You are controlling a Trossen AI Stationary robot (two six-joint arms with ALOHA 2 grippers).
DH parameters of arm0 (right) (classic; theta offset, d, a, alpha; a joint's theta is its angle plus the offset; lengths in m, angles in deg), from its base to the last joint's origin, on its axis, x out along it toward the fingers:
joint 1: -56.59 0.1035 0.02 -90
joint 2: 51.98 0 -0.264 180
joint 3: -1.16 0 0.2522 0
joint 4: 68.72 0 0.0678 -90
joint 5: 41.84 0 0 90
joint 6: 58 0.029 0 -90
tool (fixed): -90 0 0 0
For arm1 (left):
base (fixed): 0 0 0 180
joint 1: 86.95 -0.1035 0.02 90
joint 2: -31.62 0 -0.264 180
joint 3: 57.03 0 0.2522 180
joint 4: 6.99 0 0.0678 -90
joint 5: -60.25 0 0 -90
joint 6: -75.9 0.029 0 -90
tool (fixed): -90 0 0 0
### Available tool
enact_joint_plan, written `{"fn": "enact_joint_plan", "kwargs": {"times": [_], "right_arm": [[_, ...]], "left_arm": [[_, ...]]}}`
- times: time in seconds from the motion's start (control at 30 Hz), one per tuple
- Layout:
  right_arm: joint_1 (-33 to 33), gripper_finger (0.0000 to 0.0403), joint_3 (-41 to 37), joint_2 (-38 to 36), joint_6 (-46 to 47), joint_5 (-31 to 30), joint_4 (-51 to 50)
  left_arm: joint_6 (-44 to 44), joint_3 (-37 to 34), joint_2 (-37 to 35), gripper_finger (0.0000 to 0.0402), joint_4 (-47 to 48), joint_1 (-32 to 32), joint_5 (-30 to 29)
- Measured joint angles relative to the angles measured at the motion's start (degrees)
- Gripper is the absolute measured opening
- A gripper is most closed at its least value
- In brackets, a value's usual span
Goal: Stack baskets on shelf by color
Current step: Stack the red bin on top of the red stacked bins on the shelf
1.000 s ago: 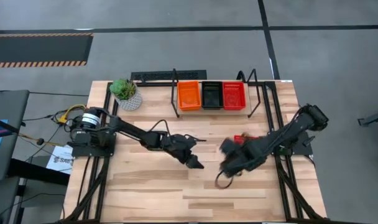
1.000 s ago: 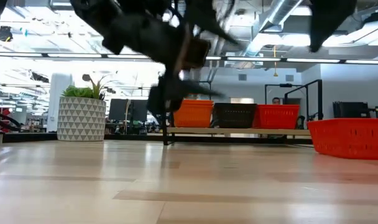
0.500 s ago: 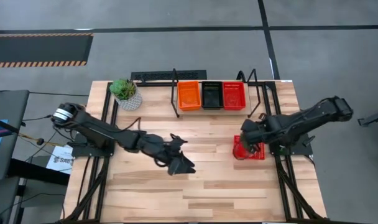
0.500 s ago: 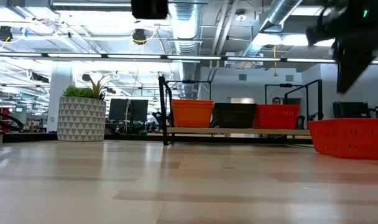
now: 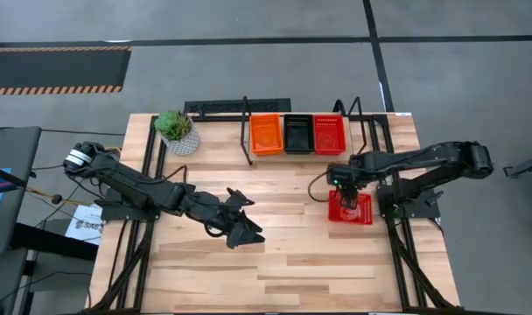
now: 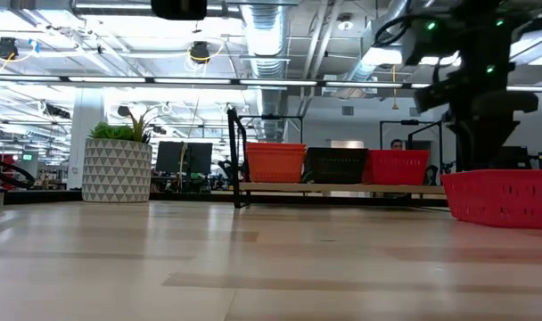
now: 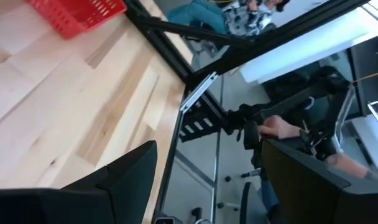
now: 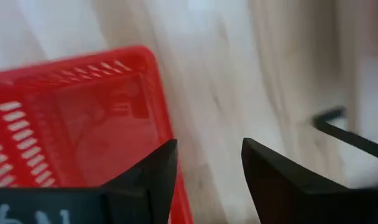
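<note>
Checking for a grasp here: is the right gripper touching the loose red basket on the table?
Cannot tell. In the right wrist view the open gripper straddles the basket rim, but blur hides any contact; the high view shows it only overlapping the basket's edge.

We're looking at a grey concrete floor (image 5: 248,79) with dark seams and a hazard-striped mat (image 5: 56,70) off to one side. Across the table we see an open office with exposed ceiling ducts (image 6: 271,36), strip lights (image 6: 164,80) and monitors (image 6: 177,156).
</note>
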Motion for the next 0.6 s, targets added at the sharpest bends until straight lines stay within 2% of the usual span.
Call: {"fn": "enact_joint_plan", "kwargs": {"times": [0.37, 0.6], "right_arm": [[-3.93, 0.0198, 0.02, 8.14, -7.16, 5.75, 1.31], [-4.47, 0.0197, 0.89, 5.83, -4.64, 7.13, 0.3]], "left_arm": [[-1.19, 0.0, 0.02, 0.0279, 4.52, 1.52, -0.07], [-1.46, 0.0, 0.04, 0.0279, 6.21, 2.03, -0.03]]}}
